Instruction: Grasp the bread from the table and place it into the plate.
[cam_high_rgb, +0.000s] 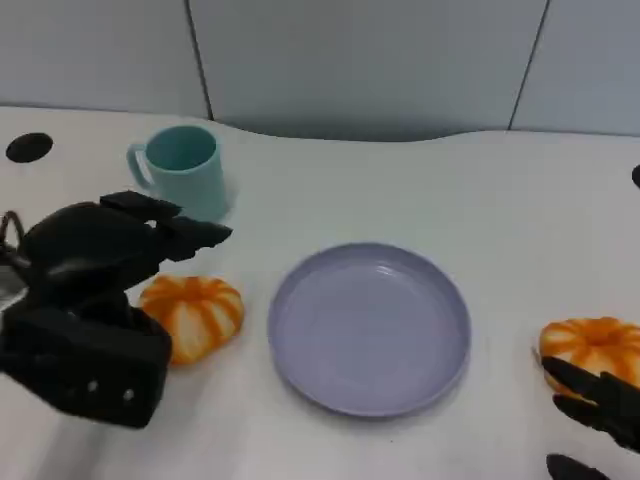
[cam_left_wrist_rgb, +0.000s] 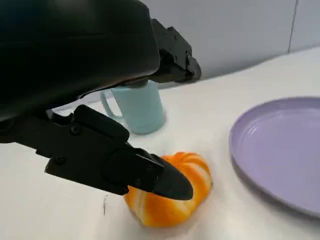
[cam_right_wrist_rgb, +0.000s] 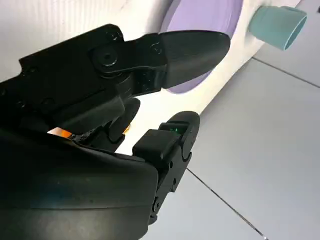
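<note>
Two orange, pumpkin-shaped breads lie on the white table. One bread sits left of the purple plate, partly under my left hand. That hand hovers over it with thumb and fingers spread apart, holding nothing. The other bread lies right of the plate. My right hand is just in front of it with fingers apart, and I cannot tell whether they touch it. The plate has nothing on it.
A teal cup stands behind the left bread, close to my left hand's fingertips. The table's back edge meets a grey wall. Bare tabletop lies behind the plate.
</note>
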